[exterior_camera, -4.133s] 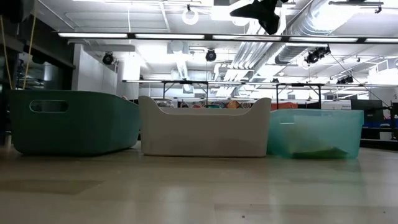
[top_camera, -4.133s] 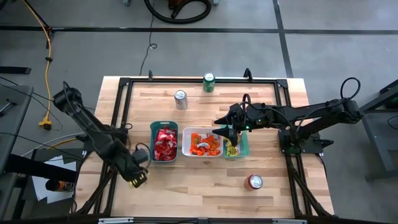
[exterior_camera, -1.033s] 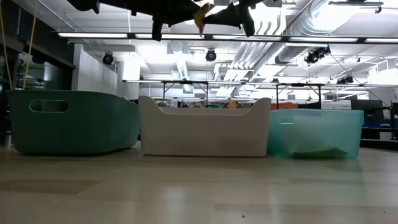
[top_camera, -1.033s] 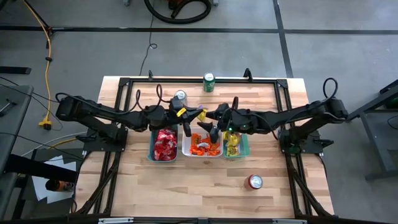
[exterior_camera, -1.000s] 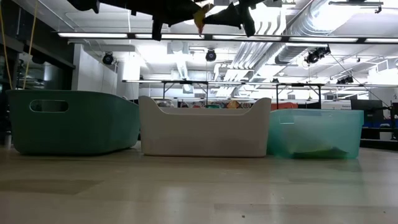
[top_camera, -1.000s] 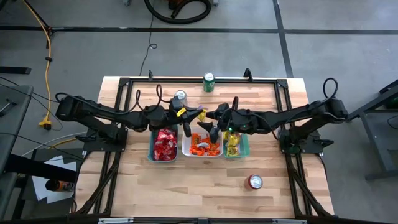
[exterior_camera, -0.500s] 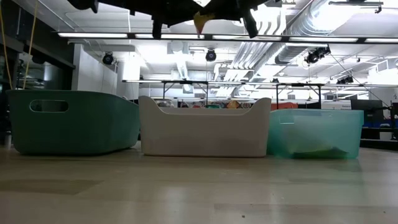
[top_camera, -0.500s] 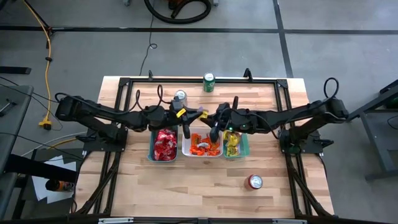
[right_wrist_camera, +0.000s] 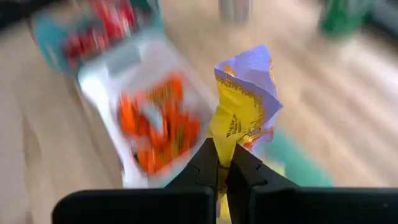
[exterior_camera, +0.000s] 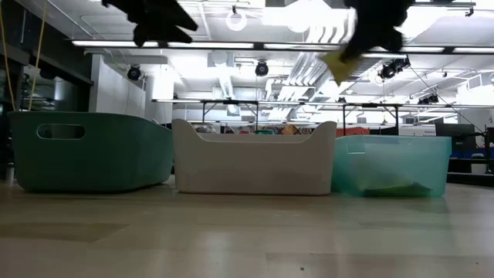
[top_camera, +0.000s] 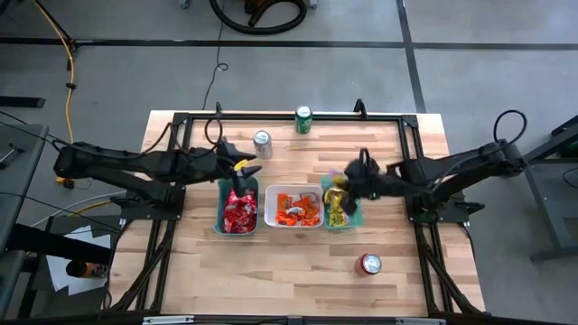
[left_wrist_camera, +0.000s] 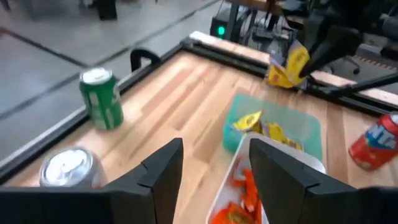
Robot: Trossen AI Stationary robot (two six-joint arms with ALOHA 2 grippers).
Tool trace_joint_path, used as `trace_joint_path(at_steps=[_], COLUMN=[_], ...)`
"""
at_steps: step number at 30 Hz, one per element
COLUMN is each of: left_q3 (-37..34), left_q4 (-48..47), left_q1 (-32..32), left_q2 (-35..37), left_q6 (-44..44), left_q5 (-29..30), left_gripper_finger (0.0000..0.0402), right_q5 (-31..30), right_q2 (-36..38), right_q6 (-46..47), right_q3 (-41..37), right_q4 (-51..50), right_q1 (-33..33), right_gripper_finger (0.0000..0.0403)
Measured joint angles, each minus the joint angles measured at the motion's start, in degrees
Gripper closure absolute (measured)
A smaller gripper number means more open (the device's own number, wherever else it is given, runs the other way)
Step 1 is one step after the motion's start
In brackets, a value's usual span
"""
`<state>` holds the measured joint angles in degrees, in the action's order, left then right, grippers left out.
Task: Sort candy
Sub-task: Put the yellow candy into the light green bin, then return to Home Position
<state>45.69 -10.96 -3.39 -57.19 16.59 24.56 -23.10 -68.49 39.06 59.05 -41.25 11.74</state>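
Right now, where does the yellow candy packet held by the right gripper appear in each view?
High view: yellow candy packet at the right gripper, over the light teal tray.
Low view: hanging near the top, right of centre, above that tray.
Left wrist view: far off, beyond that tray.
Right wrist view: centre, pinched in the shut fingers.
Shared landmark: the light teal tray.

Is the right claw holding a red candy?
No, the right gripper pinches a yellow candy packet between its shut fingers.

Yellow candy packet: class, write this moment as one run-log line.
right gripper: shut on yellow candy packet | position: above light teal tray | left gripper: open, empty
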Motion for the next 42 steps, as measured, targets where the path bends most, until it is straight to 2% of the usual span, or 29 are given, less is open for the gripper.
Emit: trace_joint_path(at_steps=[4,9,12,15,18,26,30,34,37,39,42], left_q3=[-0.42,-5.57,-8.07,-9.55,-10.24,-10.16,-10.16,-10.14,-10.72,-12.86,-18.42], left_q4=[-0.54,8.75,12.49,14.12,13.66,12.71,10.25,7.50,5.86,6.39,11.33], left_q1=[-1.77,-4.56,-5.89,-6.58,-6.84,-6.85,-6.82,-6.71,-6.72,-6.70,-6.17], left_q2=[0.61,0.63,0.72,1.14,1.94,7.00,10.67,15.46,19.10,21.77,25.68], left_q6=[1.17,1.62,3.78,4.40,4.37,2.64,1.24,0.76,-1.25,-3.01,-3.35], left_q5=[0.02,-0.01,-0.02,0.02,0.03,0.12,0.39,0.71,-0.88,-2.26,-2.50], left_gripper_finger=[0.0231,0.0238,0.0243,0.0250,0.0255,0.0259,0.0260,0.0288,0.0346,0.0386,0.0390], right_q5=[2.53,4.54,5.04,8.26,13.17,18.07,21.91,23.68,23.63,23.62,22.32], right_q2=[-0.06,-0.08,0.41,0.36,0.35,0.37,1.21,4.30,7.46,9.35,11.30], right_q6=[7.37,15.10,17.92,17.93,15.84,8.06,7.25,7.81,8.93,8.95,9.02], right_q3=[-6.72,-15.84,-16.64,-16.68,-16.68,-16.70,-16.70,-16.70,-16.70,-16.70,-16.32], right_q4=[0.00,6.26,8.11,9.50,10.62,10.31,10.47,14.61,21.69,26.67,31.08], right_q1=[4.49,6.99,6.10,4.63,3.10,-0.68,-2.74,-4.47,-5.75,-6.68,-8.23], right_gripper_finger=[0.0400,0.0399,0.0398,0.0391,0.0353,0.0185,0.0144,0.0140,0.0142,0.0155,0.0203])
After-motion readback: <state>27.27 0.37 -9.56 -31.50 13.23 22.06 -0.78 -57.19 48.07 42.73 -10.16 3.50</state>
